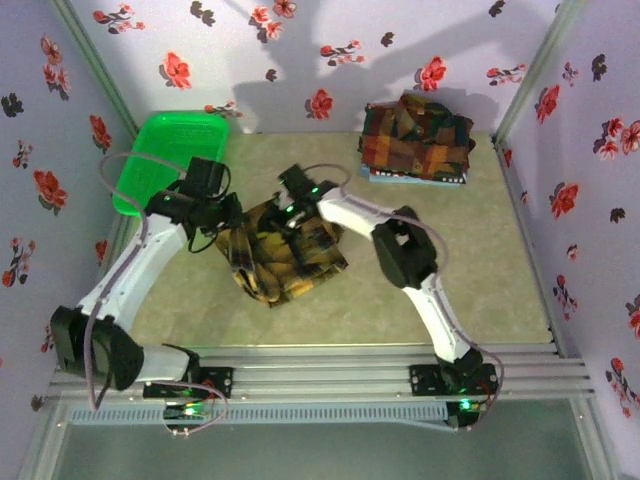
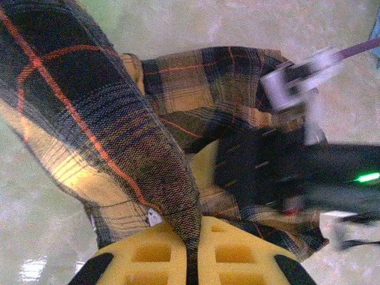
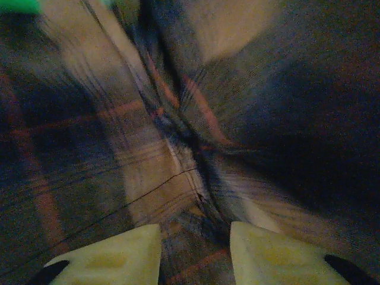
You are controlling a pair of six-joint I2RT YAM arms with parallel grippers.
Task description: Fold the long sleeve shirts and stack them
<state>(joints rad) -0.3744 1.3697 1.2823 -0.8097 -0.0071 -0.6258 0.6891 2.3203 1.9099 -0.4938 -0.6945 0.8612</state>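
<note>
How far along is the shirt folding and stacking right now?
Done: a folded stack of red-green plaid shirts sits far right. In hand: the mustard shirt lies bunched centrally, left gripper pinching its fabric, right gripper open over it. Left: folding it and adding it to the stack.

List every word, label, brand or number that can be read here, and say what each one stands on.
None can be read.
A small white tag on the mustard plaid shirt: too small and blurred to read.
The folded shirts, the green basket and the flowered walls: no legible text.
</note>
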